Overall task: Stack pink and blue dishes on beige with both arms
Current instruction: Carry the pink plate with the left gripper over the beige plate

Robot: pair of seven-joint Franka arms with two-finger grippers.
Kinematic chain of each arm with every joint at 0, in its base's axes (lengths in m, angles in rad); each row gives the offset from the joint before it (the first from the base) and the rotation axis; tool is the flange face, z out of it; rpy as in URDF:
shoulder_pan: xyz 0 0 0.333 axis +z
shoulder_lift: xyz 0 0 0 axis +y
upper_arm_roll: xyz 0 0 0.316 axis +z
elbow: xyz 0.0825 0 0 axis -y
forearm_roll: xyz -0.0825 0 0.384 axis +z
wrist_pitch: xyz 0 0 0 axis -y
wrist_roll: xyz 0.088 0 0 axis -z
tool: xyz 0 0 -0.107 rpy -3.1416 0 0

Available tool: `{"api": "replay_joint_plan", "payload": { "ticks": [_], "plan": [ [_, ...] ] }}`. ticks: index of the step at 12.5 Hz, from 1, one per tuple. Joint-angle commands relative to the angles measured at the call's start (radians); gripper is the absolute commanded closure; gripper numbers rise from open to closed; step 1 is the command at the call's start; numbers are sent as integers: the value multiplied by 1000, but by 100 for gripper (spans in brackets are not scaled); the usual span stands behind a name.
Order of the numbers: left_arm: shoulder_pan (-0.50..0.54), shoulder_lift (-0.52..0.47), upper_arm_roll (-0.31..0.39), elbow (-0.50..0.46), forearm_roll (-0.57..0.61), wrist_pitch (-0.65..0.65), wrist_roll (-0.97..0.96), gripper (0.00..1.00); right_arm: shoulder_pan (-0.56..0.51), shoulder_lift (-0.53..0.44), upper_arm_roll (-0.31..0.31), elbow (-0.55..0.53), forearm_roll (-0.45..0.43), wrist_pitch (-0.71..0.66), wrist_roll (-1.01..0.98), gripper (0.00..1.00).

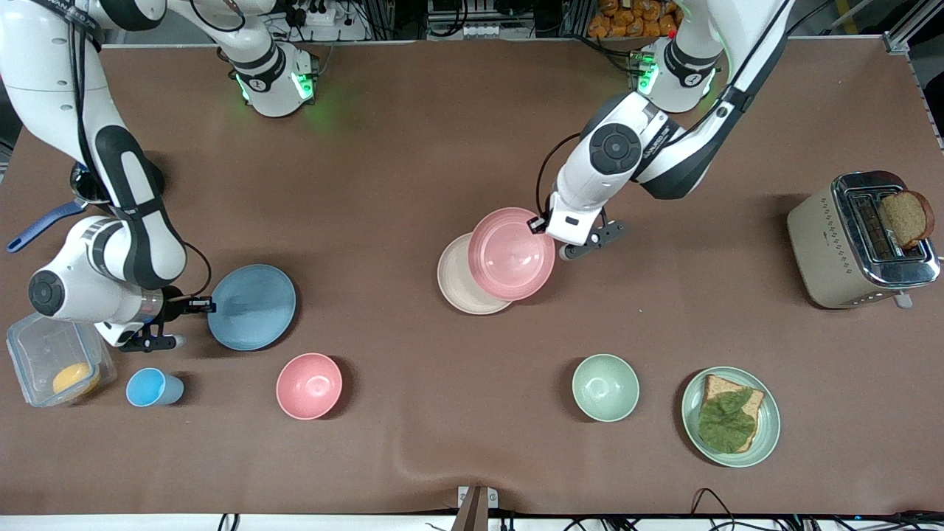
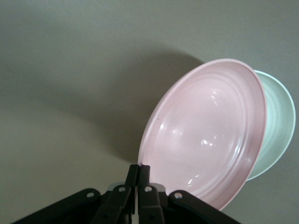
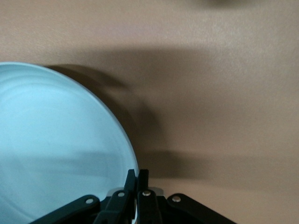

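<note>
My left gripper (image 1: 540,225) (image 2: 138,170) is shut on the rim of the pale pink plate (image 1: 511,253) (image 2: 205,135). The plate is tilted, held partly over the beige plate (image 1: 453,284) (image 2: 278,135) and offset toward the left arm's end. The beige plate lies flat mid-table, about half covered by the pink one. Toward the right arm's end, my right gripper (image 1: 205,304) (image 3: 138,175) is shut on the rim of the light blue plate (image 1: 252,306) (image 3: 56,149), which casts a shadow on the table.
A pink bowl (image 1: 309,386) and a blue cup (image 1: 151,387) sit nearer the camera than the blue plate. A clear container (image 1: 29,354) stands beside the cup. A green bowl (image 1: 605,387), a green plate (image 1: 767,435) with bread, and a toaster (image 1: 859,240) occupy the left arm's end.
</note>
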Motion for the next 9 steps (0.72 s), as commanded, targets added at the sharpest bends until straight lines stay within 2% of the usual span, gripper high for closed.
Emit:
{"api": "replay_joint_plan", "payload": {
  "ticks": [1, 3, 9],
  "plan": [
    [-12, 46, 1, 11, 28, 71, -34, 100, 6, -42, 4, 5, 22, -32, -25, 100],
    [-18, 80, 2, 11, 28, 122, -34, 100, 8, -56, 4, 5, 22, -60, -21, 100],
    [-58, 141, 7, 47, 35, 153, -57, 100, 14, -114, 16, 6, 28, -182, 2, 100]
  ]
}}
